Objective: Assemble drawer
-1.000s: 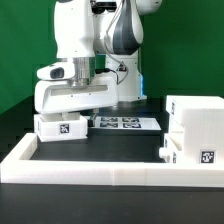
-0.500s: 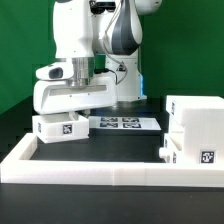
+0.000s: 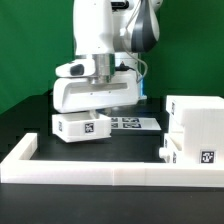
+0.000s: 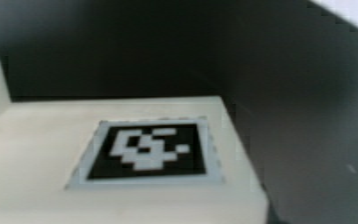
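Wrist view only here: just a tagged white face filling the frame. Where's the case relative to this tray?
Observer: The large case stands at the exterior view's right, clearly apart from the small tray under the end effector.
Operator: And the other tray?
Observer: The second tray sits low, at the case's left side, with a tag on its left-facing front.
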Controlling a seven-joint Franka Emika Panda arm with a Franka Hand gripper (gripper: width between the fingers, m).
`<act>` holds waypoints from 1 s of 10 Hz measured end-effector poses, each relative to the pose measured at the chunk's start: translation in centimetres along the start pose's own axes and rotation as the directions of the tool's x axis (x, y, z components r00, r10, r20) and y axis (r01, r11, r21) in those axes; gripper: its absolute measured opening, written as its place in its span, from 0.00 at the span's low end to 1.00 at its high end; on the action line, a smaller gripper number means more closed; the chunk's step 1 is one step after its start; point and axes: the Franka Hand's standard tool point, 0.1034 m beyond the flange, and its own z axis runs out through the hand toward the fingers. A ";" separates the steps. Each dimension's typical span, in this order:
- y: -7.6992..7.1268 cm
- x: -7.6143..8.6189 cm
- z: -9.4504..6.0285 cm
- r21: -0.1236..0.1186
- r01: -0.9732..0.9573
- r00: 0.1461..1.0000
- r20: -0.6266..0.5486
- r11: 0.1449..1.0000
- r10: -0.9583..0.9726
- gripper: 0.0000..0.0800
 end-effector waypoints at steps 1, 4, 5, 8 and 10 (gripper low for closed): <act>-0.7 1.3 -0.3 -0.003 -0.001 1.000 -0.007 1.000 0.001 0.05; -2.3 6.2 -1.4 0.006 0.037 0.999 -0.019 0.999 -0.037 0.05; -1.8 7.5 -1.8 0.012 0.047 0.999 -0.017 0.999 -0.047 0.05; -1.5 8.2 -2.0 0.010 0.107 0.994 -0.018 0.994 -0.106 0.05; -1.4 8.1 -1.9 0.008 0.244 0.970 -0.014 0.970 -0.244 0.05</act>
